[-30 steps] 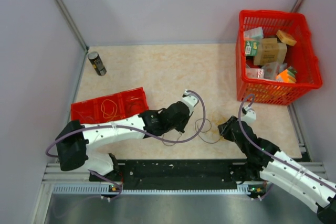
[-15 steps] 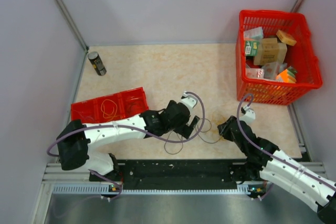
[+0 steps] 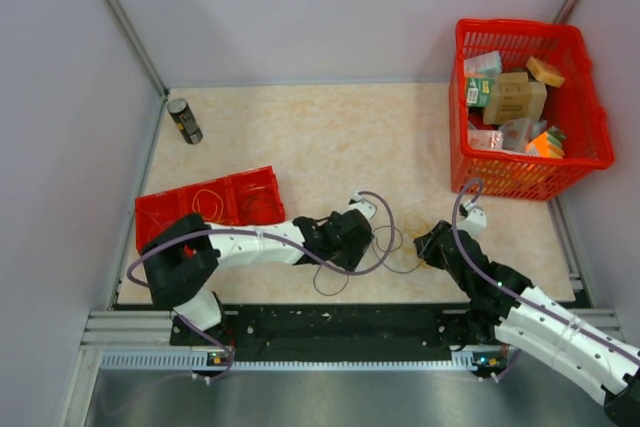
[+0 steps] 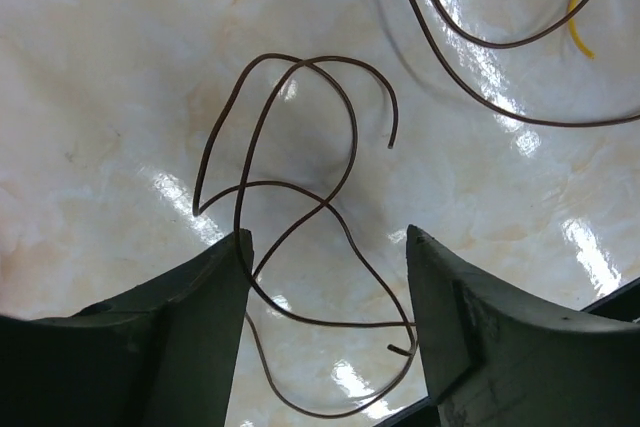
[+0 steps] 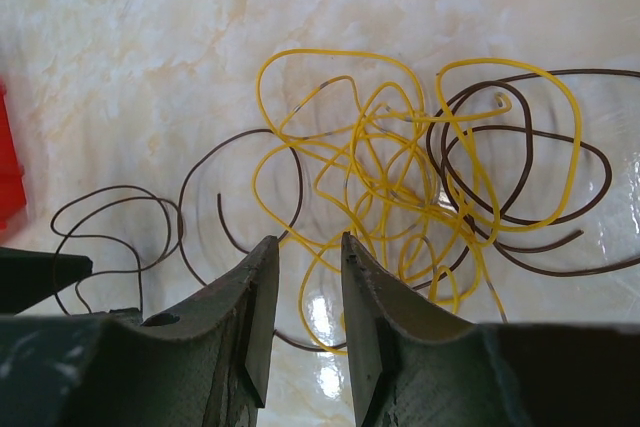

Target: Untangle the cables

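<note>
From above, the cables (image 3: 398,247) are too thin to trace. Close up, a brown loop (image 4: 285,184) passes behind the left gripper (image 4: 325,237). A yellow strand (image 4: 572,17) beyond that gripper runs off frame.

Lit brightly and evenly from above. Shows white glare patches on glossy table (image 4: 90,67) in both wrist views, soft shadows, near fingers (image 5: 250,327) slightly blurred.
</note>
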`<control>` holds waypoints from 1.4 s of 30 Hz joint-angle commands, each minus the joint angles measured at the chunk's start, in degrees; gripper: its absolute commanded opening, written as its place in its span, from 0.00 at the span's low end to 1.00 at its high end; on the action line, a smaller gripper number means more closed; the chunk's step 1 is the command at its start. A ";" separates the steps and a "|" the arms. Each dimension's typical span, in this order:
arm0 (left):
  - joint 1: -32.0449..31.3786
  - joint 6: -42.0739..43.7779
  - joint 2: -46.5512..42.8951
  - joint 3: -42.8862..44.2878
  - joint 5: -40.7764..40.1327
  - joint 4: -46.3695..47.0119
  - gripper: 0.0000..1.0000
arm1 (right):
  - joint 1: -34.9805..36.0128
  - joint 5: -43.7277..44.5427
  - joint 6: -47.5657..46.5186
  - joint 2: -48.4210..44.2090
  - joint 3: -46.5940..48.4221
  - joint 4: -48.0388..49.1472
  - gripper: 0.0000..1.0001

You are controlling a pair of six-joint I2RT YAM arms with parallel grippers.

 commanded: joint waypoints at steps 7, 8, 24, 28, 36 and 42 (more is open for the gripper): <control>0.24 -0.92 3.69 -1.11 0.40 5.19 0.37 | -0.53 -0.14 -1.00 -0.59 0.65 2.05 0.32; 0.24 -0.66 3.25 -0.93 -0.21 4.40 0.28 | -0.53 -0.14 -1.00 -0.59 0.74 2.05 0.32; 6.37 10.75 -36.98 -10.92 -43.03 13.12 0.00 | -0.53 -0.49 -1.27 -0.15 0.65 2.66 0.32; 22.43 8.93 -44.99 -22.69 -32.59 30.98 0.00 | -0.53 -0.75 -1.44 0.38 0.83 2.84 0.32; 31.97 11.92 -34.04 -29.32 -34.15 54.91 0.00 | -0.61 -1.02 -1.70 0.55 0.65 3.45 0.32; 31.97 -4.82 -33.13 -29.42 -33.60 39.70 0.00 | -0.53 -1.20 -2.14 0.82 0.74 3.80 0.32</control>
